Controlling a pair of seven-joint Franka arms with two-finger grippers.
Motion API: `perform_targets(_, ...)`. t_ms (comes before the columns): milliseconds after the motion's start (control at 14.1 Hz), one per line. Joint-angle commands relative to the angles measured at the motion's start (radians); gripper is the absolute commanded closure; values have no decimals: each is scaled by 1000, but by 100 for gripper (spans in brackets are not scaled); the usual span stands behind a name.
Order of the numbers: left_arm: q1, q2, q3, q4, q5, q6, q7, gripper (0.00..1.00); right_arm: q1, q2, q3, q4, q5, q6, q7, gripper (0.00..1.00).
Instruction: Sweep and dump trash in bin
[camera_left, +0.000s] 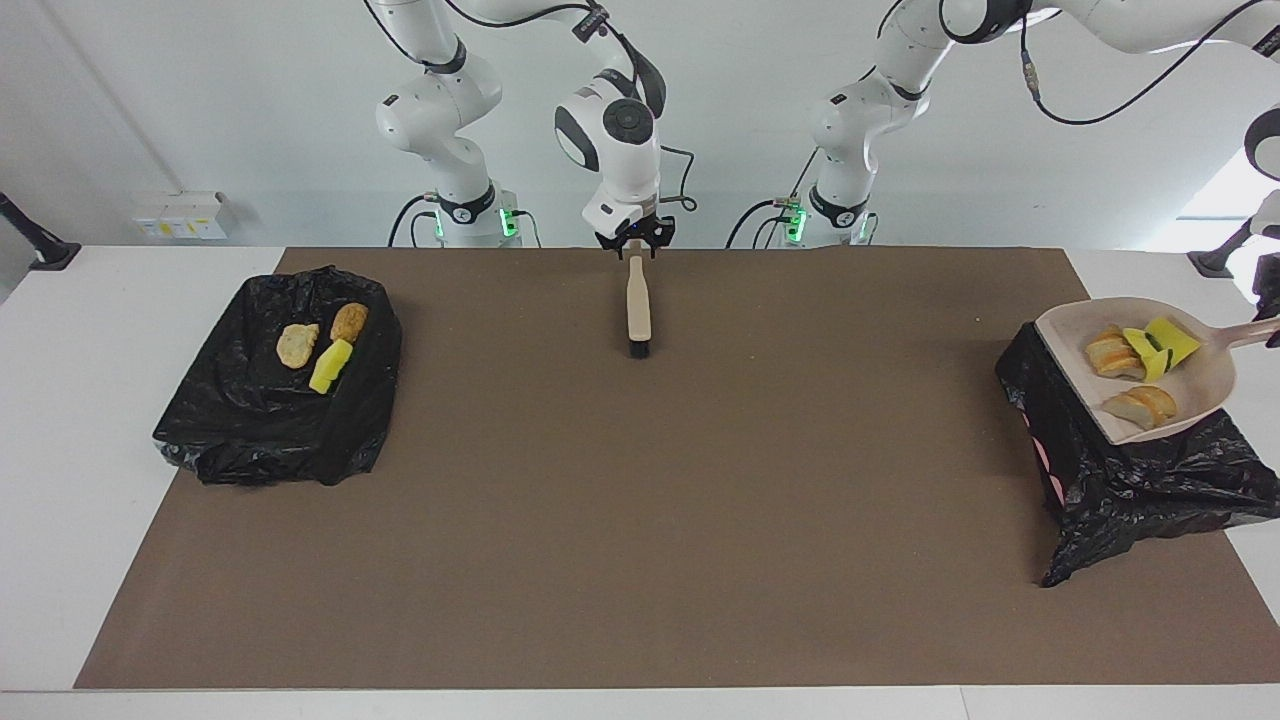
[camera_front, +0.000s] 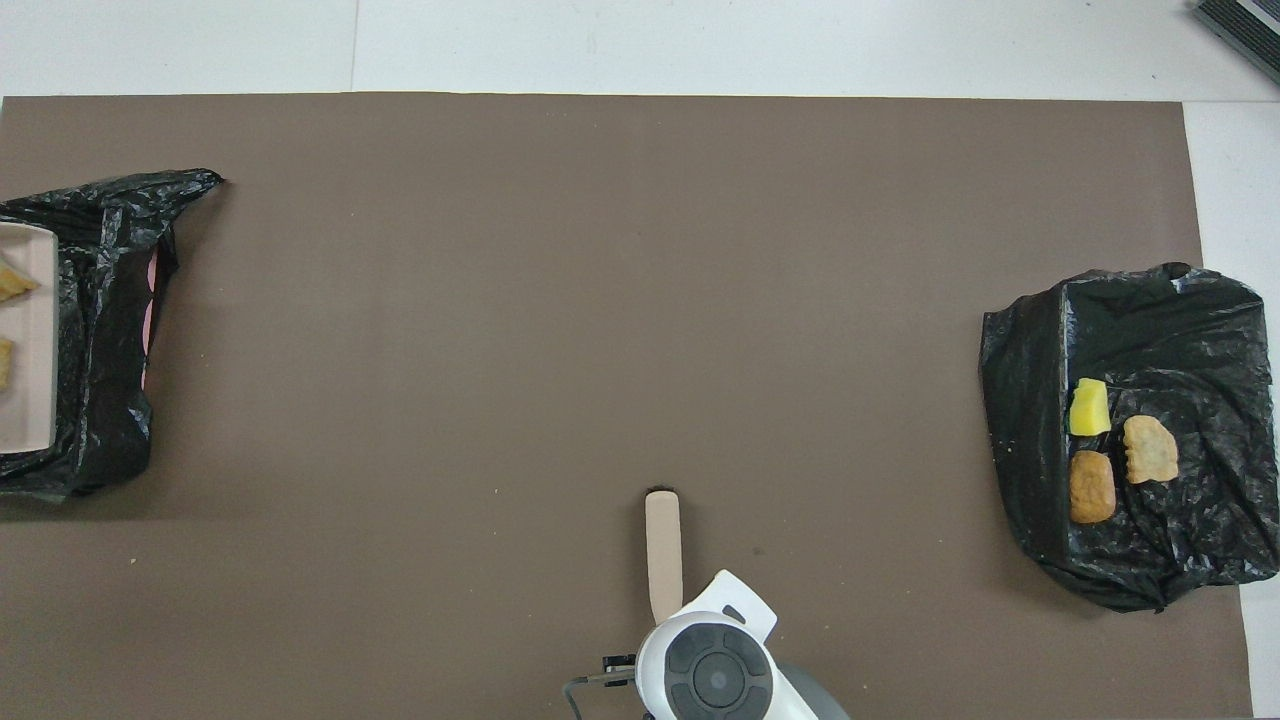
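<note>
A beige dustpan (camera_left: 1195, 395) hangs tilted over the black-bagged bin (camera_left: 1130, 480) at the left arm's end of the table. It carries several sponge scraps of trash (camera_left: 1112, 356), yellow and orange-tan. Its handle runs to my left gripper (camera_left: 1273, 328), which is shut on it at the picture's edge. In the overhead view only the pan's front edge (camera_front: 25, 400) shows over the bin (camera_front: 100, 330). My right gripper (camera_left: 632, 243) is at the top of the beige brush (camera_left: 637, 310), whose black bristles point away from the robots. My wrist hides the brush's (camera_front: 663, 555) upper end from overhead.
A crumpled black bag (camera_left: 260, 430) lies at the right arm's end of the table, with three more scraps (camera_left: 331, 365) on it. From overhead the scraps (camera_front: 1092, 487) sit on the nearer half of that bag (camera_front: 1180, 330). Brown paper (camera_left: 640, 520) covers the table.
</note>
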Motion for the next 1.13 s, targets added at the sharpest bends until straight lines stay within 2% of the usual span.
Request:
perform_targets(0, -19, -8, -5, -33, 201, 81, -153, 100, -41, -7, -8, 62, 0, -42, 17, 0)
perform_targets(283, -89, -40, -7, -79, 459, 92, -233, 100, -160, -11, -11, 129, -85, -59, 16, 0)
perform_targets(425, -91, -80, -7, -143, 558, 180, -239, 100, -235, -10, -10, 175, -135, -79, 5, 0)
perform_targets(637, -89, -97, -7, -170, 654, 263, -258, 100, -347, -10, -10, 278, -228, -172, -22, 0)
perform_targets(850, -70, -132, -5, -190, 756, 360, -259, 100, -488, -11, -10, 400, -230, -309, -160, 0)
perform_targets(1062, -65, -150, -5, -187, 806, 406, -264, 100, -597, -27, -13, 460, -232, -372, -295, 0)
